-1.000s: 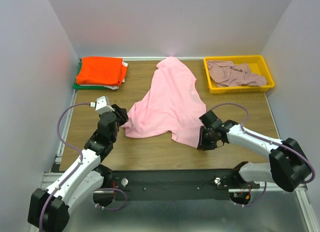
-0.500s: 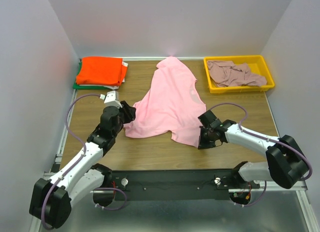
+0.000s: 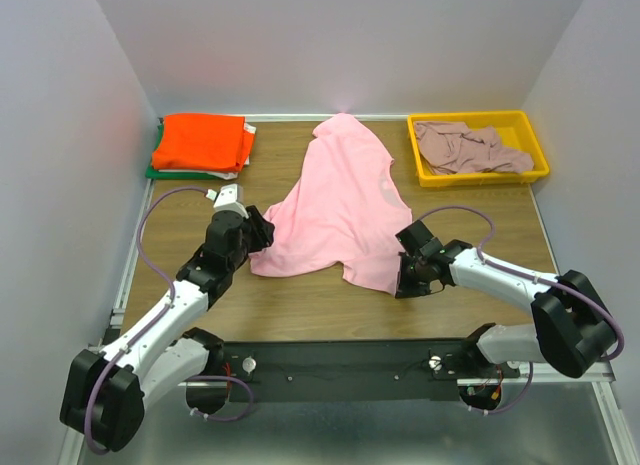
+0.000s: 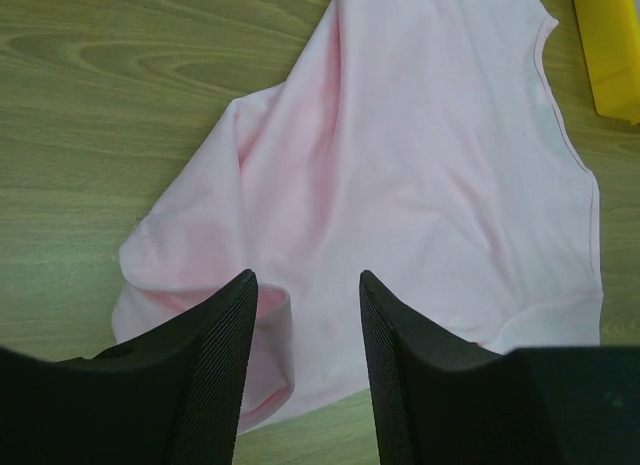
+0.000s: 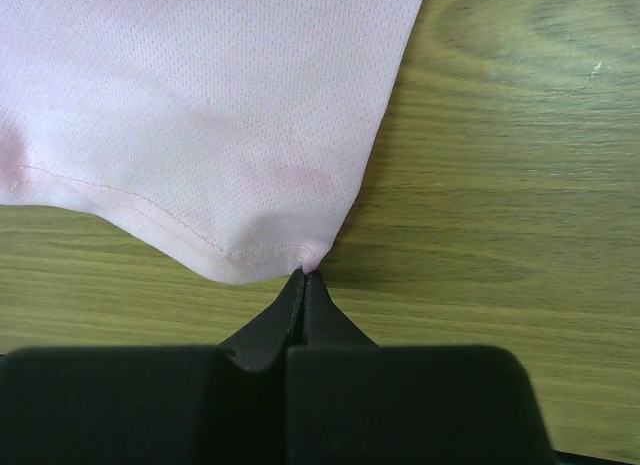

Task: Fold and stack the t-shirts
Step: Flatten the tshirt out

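A light pink t-shirt point(image 3: 340, 200) lies spread and rumpled in the middle of the wooden table. My right gripper point(image 3: 404, 282) is shut on its near right hem corner point(image 5: 312, 255), pinched at the fingertips. My left gripper point(image 3: 262, 228) is open at the shirt's near left edge, its fingers point(image 4: 215, 335) straddling a curled fold of pink cloth point(image 4: 270, 315). A dusty mauve t-shirt point(image 3: 468, 147) lies crumpled in the yellow tray point(image 3: 480, 175). A folded orange t-shirt point(image 3: 200, 140) tops a stack with green cloth point(image 3: 152, 171) showing under it.
The yellow tray stands at the back right, the folded stack at the back left. Bare wood point(image 3: 310, 305) shows in front of the pink shirt. White walls close the table on three sides.
My left gripper has moved slightly right onto the pink shirt's left edge. My right gripper has just shut on the hem corner, almost still.
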